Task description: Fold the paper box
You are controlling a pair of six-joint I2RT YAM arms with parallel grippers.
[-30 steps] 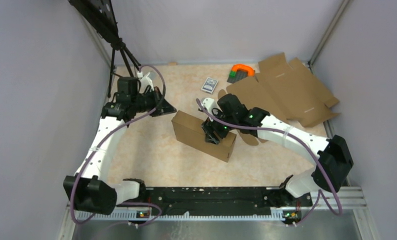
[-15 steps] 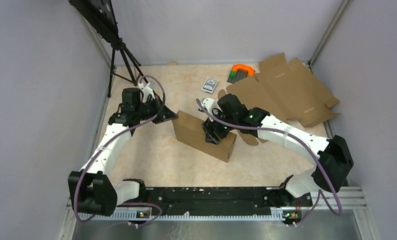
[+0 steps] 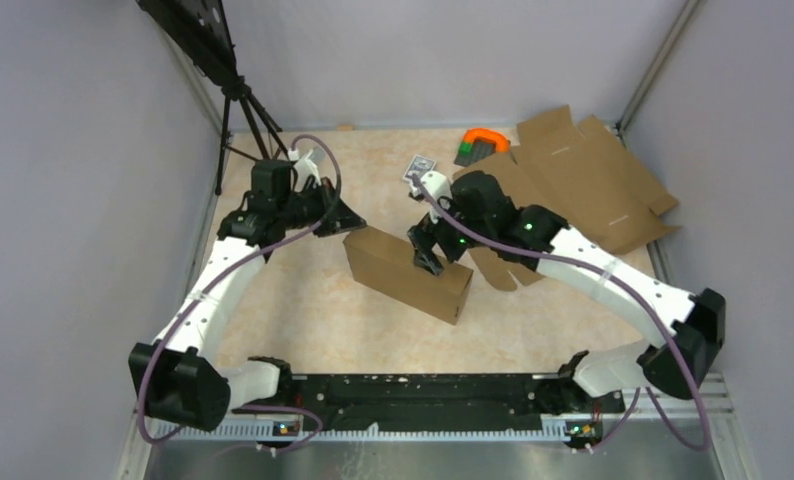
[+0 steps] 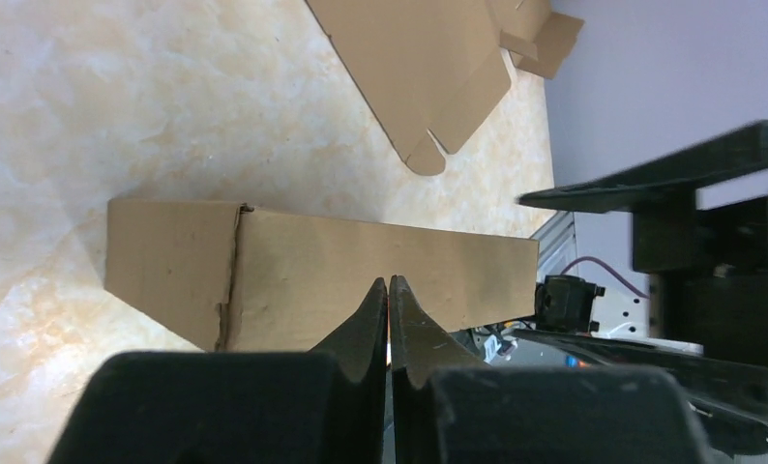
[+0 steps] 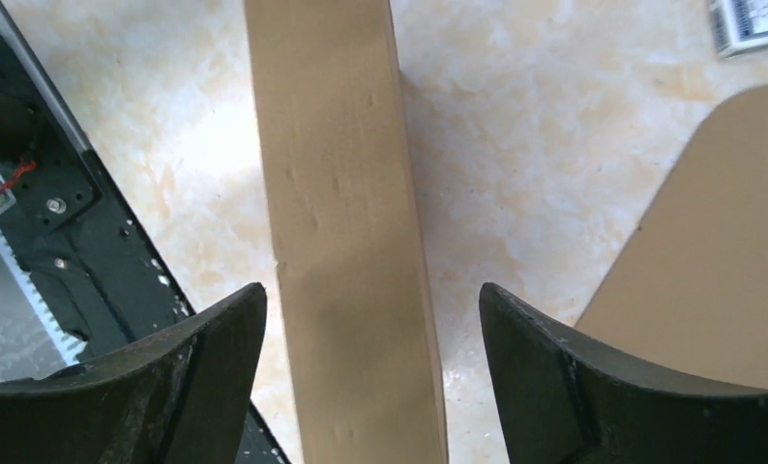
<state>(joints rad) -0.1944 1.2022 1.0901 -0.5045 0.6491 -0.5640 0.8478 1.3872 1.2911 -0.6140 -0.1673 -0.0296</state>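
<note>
The paper box (image 3: pixel 408 272) is a closed brown cardboard box standing on one long narrow side in the middle of the table, set slantwise. My right gripper (image 3: pixel 428 255) hangs open over its top edge. In the right wrist view the fingers (image 5: pixel 216 338) stand either side of the box's narrow face (image 5: pixel 346 222), with a gap on both sides. My left gripper (image 3: pixel 358 225) is shut and empty, just off the box's far left corner. In the left wrist view its tips (image 4: pixel 389 282) point at the box's narrow top face.
A flat brown cardboard blank (image 3: pixel 573 190) lies spread at the back right, its rounded flap close behind the box (image 5: pixel 719 271). A small grey card pack (image 3: pixel 419 168) and an orange and green object (image 3: pixel 483 143) lie at the back. A black tripod (image 3: pixel 238 100) stands back left.
My right gripper has opened, let go of the box and drawn up and back a little. My left arm has barely moved, still by the box's left end. The box stays put.
</note>
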